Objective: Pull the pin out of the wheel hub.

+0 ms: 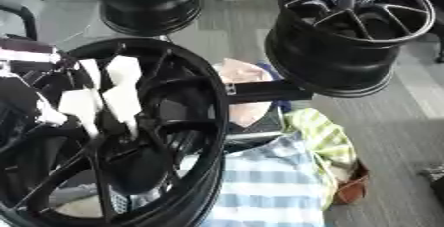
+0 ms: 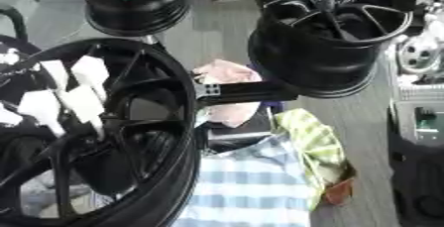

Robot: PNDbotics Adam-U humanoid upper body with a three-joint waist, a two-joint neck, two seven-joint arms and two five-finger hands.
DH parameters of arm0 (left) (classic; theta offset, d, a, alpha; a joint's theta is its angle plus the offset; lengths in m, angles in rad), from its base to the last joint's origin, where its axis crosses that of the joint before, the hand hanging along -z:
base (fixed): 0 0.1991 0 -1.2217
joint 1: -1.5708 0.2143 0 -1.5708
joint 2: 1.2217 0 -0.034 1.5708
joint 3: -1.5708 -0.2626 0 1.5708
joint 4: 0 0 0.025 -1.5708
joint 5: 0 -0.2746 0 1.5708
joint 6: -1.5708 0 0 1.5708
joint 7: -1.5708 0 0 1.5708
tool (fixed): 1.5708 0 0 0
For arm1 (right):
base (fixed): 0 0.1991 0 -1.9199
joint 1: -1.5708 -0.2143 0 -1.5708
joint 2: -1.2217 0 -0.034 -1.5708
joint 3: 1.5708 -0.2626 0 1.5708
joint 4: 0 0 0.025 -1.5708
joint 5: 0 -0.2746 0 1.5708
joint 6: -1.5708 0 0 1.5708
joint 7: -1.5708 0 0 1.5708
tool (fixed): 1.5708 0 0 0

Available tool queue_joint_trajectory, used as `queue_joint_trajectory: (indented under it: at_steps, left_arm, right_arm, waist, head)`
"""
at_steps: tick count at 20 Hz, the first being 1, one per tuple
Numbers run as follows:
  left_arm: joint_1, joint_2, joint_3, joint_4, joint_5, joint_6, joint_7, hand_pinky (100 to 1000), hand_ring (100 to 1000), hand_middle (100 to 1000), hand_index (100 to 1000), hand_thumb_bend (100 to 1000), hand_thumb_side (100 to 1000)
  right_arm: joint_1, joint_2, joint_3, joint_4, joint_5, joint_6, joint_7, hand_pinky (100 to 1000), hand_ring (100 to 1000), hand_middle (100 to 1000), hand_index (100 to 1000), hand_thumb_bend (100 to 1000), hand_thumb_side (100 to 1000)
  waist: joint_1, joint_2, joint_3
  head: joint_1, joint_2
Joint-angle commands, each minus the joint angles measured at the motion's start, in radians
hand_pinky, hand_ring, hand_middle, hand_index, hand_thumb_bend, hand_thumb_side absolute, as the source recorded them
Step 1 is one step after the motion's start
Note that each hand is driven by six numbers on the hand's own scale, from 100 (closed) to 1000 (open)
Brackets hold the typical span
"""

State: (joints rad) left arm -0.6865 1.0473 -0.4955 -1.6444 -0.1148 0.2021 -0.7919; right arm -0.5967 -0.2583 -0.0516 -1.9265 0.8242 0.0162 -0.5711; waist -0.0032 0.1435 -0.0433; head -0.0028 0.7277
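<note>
Left eye view: your left hand (image 1: 100,97), white-padded fingers straight, reaches into the large black spoked wheel hub (image 1: 204,137) at lower left (pin unseen); locate it, then pinch.

The robot's left hand (image 1: 100,94) reaches in from the left side, black with white-padded fingers (image 1: 121,72). The fingers are spread and extended, pointing down and to the right. Its dark wrist and forearm (image 1: 22,87) trail off toward the left edge. The right hand is partly seen at the right edge of the right eye view.
</note>
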Motion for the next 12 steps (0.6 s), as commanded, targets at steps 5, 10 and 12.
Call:
queue_joint_trajectory:
  at_steps: [5, 10, 12]
  left_arm:
    - [-0.016, 0.015, -0.004, 0.005, -0.023, -0.005, -0.006, 709, 700, 674, 796, 481, 244]
    - [-0.017, 0.011, -0.010, 0.014, -0.046, -0.011, -0.008, 692, 680, 652, 778, 453, 198]
    - [-0.017, 0.009, -0.013, 0.017, -0.054, -0.013, -0.011, 687, 675, 647, 771, 439, 176]
  right_arm:
    - [-0.009, -0.007, -0.009, -0.020, 0.000, 0.001, -0.004, 753, 732, 688, 812, 100, 408]
    - [-0.007, -0.006, -0.010, -0.020, -0.001, 0.001, -0.007, 753, 732, 688, 812, 100, 412]
    - [-0.006, -0.006, -0.011, -0.021, -0.002, 0.000, -0.009, 752, 732, 687, 813, 100, 414]
  waist:
    - [0.001, -0.012, -0.002]
    - [0.001, -0.011, -0.002]
    - [0.001, -0.011, -0.003]
  head:
    - [0.003, -0.011]
    - [0.004, -0.012]
    - [0.003, -0.013]
